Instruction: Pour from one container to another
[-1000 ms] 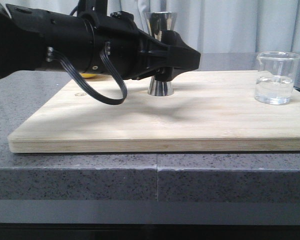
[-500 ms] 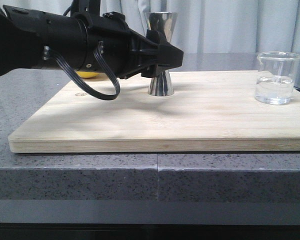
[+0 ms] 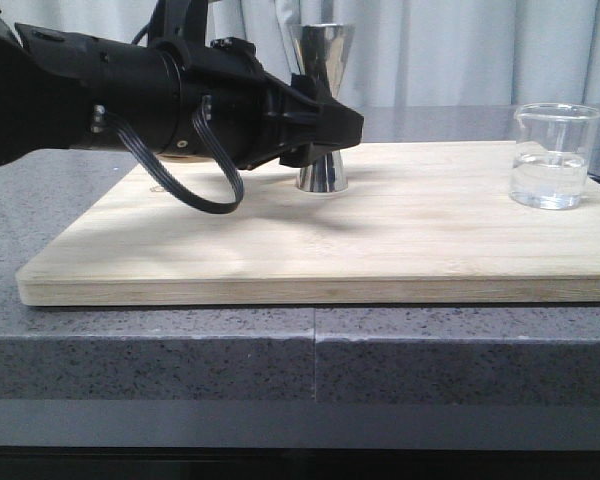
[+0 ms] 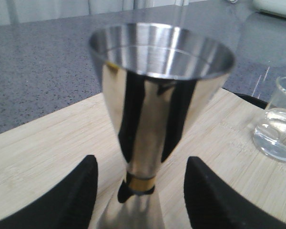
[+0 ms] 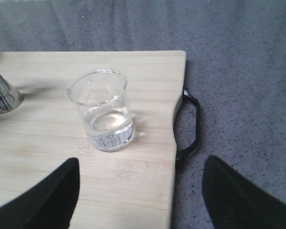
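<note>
jigger (image 3: 321,110) on board (image 3: 400,240), centre-back | beaker (image 3: 551,155) on board, far right

The left arm (image 3: 130,105) is matte black, a thick cylindrical body narrowing to a wedge-shaped left pincer (image 3: 325,125). A flat black ribbon cable (image 3: 205,175) loops beneath it. In the wrist views, both pincers show as plain black, rounded fingers (image 4: 78,195), the right pincer (image 5: 143,200) alike.

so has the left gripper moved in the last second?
Yes. The left gripper has drawn back leftward; its tip reached further right past the standing jigger before.
</note>
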Controlling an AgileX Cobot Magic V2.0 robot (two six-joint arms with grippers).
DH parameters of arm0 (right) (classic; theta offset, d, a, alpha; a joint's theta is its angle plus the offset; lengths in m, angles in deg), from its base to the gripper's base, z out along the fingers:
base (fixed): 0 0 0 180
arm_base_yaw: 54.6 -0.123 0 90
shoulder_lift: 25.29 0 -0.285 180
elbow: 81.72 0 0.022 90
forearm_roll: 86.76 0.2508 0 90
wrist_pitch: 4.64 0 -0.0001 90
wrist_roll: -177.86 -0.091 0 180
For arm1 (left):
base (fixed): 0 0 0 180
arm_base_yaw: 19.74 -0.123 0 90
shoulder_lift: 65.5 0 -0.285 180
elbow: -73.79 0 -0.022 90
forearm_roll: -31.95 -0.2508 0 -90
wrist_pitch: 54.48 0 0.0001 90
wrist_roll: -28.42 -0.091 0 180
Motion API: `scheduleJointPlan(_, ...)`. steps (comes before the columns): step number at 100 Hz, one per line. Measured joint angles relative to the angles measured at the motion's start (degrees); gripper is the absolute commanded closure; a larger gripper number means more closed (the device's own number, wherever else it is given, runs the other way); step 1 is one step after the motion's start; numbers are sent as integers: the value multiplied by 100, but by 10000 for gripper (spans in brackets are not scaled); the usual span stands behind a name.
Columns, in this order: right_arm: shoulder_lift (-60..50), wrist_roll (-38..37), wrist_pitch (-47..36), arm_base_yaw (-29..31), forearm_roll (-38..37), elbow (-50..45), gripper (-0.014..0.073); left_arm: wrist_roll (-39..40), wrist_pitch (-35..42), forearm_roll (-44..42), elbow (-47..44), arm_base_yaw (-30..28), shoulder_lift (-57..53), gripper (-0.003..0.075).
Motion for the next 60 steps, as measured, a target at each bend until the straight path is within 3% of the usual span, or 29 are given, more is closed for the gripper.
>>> scheduleJointPlan(60,0,0,-5,0,-4,0,106,0,136,0,0,0,52,550)
